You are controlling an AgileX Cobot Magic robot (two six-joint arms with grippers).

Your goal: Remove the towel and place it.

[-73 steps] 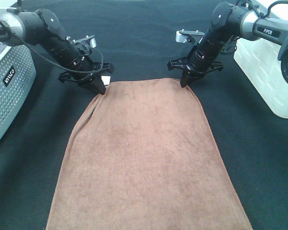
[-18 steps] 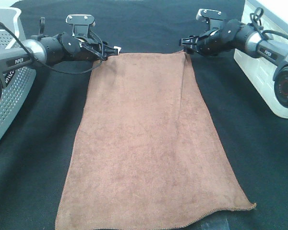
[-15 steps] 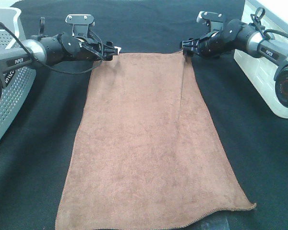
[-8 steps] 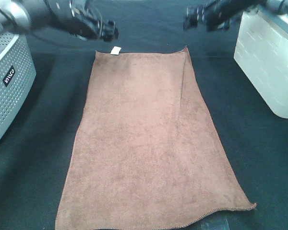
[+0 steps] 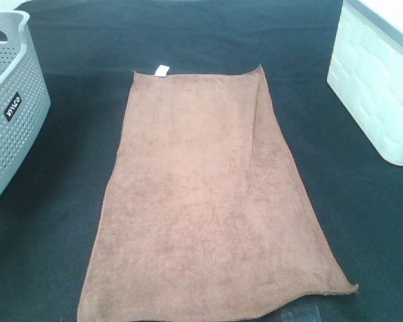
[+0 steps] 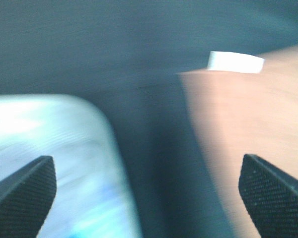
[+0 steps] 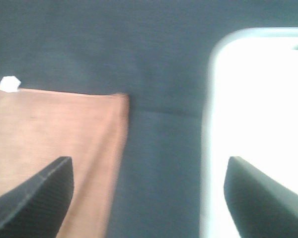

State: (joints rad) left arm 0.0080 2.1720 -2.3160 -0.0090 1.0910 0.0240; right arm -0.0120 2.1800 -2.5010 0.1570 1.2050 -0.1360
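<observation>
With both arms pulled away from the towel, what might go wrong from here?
1. The towel lies flat, but its near right corner sticks out and one long edge shows a crease, so the spread may count as untidy.
2. Both wrist views are blurred. The left gripper hangs partly over the grey basket and the right gripper partly over the white basket, so either could clip a rim.

Brown plush towel (image 5: 205, 194), spread flat lengthwise on black cloth, small white tag (image 5: 162, 70) at far edge
</observation>
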